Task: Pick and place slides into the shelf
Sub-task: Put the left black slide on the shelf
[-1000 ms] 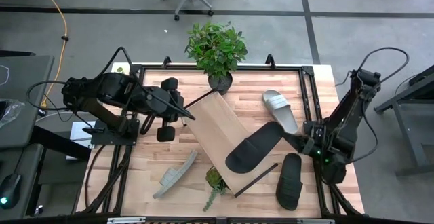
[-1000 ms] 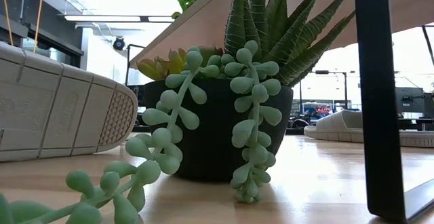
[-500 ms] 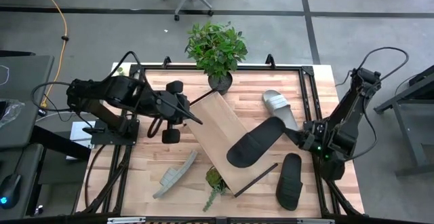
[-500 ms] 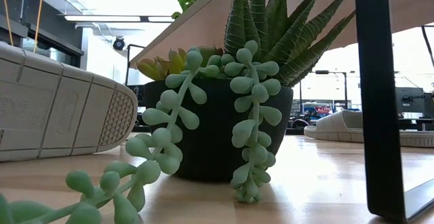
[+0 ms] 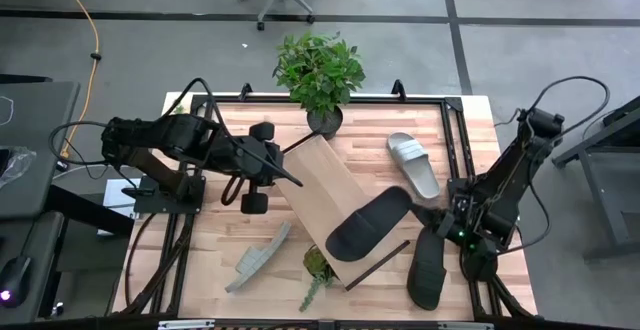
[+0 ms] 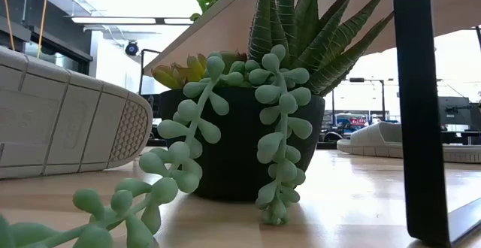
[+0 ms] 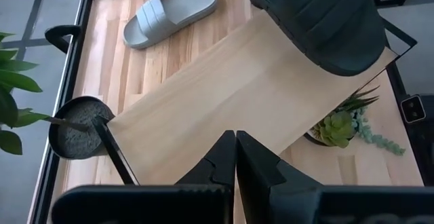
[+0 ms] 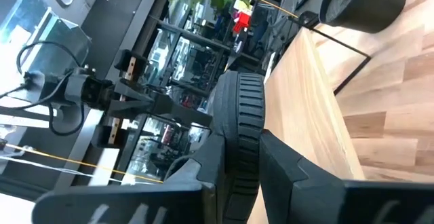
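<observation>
Slatted tabletop [image 5: 215, 235], shelf [image 5: 322, 192] lying diagonal mid-table. Black slide [image 5: 368, 224] over shelf's near end, pinched in right hand [image 5: 432, 224]. Other black [image 5: 426, 268] and two grey [image 5: 414, 164] [image 5: 258, 257] on tabletop. Left hand [image 7: 235, 157] pressed together over the far end of the board.

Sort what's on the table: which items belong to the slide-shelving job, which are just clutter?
Job:
black slide on shelf, gripped by right gripper
second black slide
grey slide
tipped grey slide
shelf

Clutter:
leafy potted plant
small succulent pot
</observation>
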Action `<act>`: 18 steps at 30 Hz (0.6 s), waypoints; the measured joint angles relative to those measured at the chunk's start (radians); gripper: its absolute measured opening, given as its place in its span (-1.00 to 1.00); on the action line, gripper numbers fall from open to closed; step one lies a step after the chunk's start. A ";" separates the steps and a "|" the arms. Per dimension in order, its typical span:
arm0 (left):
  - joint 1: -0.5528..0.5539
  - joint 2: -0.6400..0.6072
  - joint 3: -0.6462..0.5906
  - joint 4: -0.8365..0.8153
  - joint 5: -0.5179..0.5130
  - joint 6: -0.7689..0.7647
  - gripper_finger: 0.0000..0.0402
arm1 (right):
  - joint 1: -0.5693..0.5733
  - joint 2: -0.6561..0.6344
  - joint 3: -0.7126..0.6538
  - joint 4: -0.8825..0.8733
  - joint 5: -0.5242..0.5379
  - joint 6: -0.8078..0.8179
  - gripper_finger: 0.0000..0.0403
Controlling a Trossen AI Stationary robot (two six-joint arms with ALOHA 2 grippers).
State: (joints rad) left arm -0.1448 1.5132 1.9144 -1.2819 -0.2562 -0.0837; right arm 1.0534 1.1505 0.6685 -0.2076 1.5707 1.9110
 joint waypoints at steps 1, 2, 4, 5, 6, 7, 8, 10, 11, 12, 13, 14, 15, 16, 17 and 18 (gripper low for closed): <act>0.000 0.000 0.000 0.000 0.000 0.000 -0.99 | 0.000 0.002 0.000 -0.004 0.000 0.000 -0.79; 0.000 0.000 0.000 0.001 0.000 0.000 -0.99 | 0.000 0.001 0.000 -0.018 0.000 0.006 -0.79; 0.000 0.000 0.000 0.001 0.000 -0.001 -0.99 | 0.000 -0.012 0.000 -0.085 -0.002 0.047 -0.79; 0.000 0.000 0.000 0.001 0.001 -0.001 -0.99 | 0.000 -0.024 0.000 -0.127 -0.001 0.078 -0.79; 0.000 0.000 0.000 0.001 0.002 -0.001 -0.99 | 0.000 -0.036 0.000 -0.166 -0.001 0.107 -0.79; 0.000 0.000 0.000 0.001 0.002 -0.001 -0.99 | 0.000 -0.046 0.000 -0.196 0.000 0.126 -0.79; 0.000 0.000 0.000 0.001 0.005 -0.002 -0.99 | 0.000 -0.054 0.000 -0.213 0.000 0.136 -0.79; 0.000 0.000 0.000 0.001 0.014 -0.003 -0.99 | 0.000 -0.064 0.000 -0.209 0.000 0.128 -0.79; 0.000 0.000 0.000 0.001 0.014 -0.003 -0.99 | 0.000 -0.065 0.000 -0.195 0.000 0.113 -0.79; 0.000 0.000 0.000 0.001 0.014 -0.003 -0.99 | 0.000 -0.064 0.000 -0.178 0.000 0.098 -0.79; 0.000 0.000 0.000 0.001 0.014 -0.003 -0.99 | 0.001 -0.064 0.000 -0.157 0.000 0.077 -0.79; 0.000 0.000 0.000 0.001 0.017 -0.003 -0.99 | 0.003 -0.061 0.000 -0.131 0.001 0.054 -0.79; 0.000 0.000 0.000 0.001 0.020 -0.003 -0.99 | 0.007 -0.058 0.000 -0.109 0.001 0.031 -0.79; 0.000 0.000 0.000 0.001 0.021 -0.003 -0.99 | 0.012 -0.057 0.000 -0.091 0.000 0.014 -0.79; 0.000 0.000 0.000 0.001 0.021 -0.003 -0.99 | 0.018 -0.057 0.000 -0.076 0.000 -0.005 -0.79; 0.000 0.000 0.000 0.001 0.021 -0.003 -0.99 | 0.023 -0.057 0.000 -0.064 0.000 -0.018 -0.79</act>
State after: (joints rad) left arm -0.1452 1.5131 1.9144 -1.2808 -0.2348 -0.0868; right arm 1.0767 1.0935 0.6685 -0.2715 1.5711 1.8930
